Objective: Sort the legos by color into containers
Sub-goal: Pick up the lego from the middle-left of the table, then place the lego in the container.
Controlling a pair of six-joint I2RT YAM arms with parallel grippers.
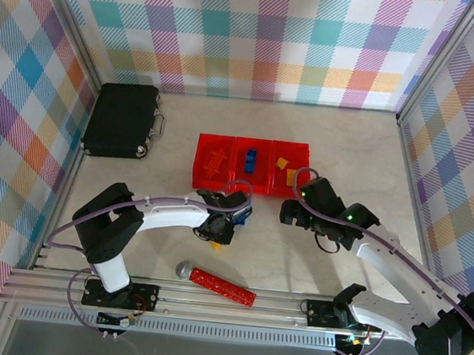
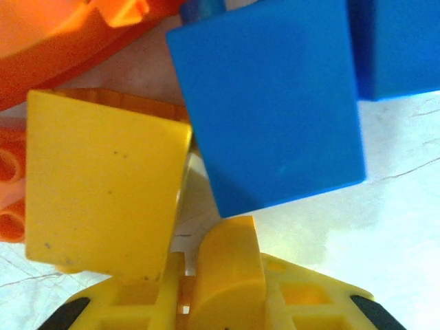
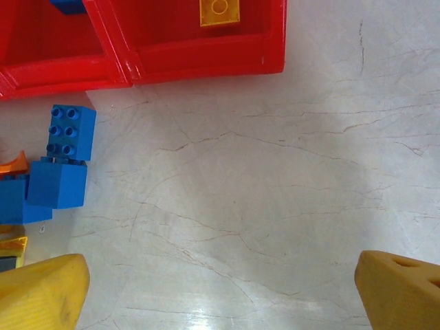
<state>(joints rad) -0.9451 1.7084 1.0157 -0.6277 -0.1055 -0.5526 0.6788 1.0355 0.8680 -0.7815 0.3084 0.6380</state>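
The three joined red containers (image 1: 249,179) hold an orange lego (image 1: 215,160), two blue ones (image 1: 252,158) and two yellow ones (image 1: 283,163). Just in front of them lies a pile of loose legos. My left gripper (image 1: 222,227) is pressed down into that pile. Up close, its fingers (image 2: 227,275) stand almost together, with a yellow lego (image 2: 103,185) to their left and a blue lego (image 2: 268,110) just beyond. My right gripper (image 3: 220,302) hangs open over bare table, right of three blue legos (image 3: 69,130). A container's corner (image 3: 199,55) lies ahead.
A black case (image 1: 122,121) lies at the back left. A long red studded bar (image 1: 221,284) with a grey round end rests near the front rail. Checked walls close in the table on three sides. Bare table stretches right of the containers.
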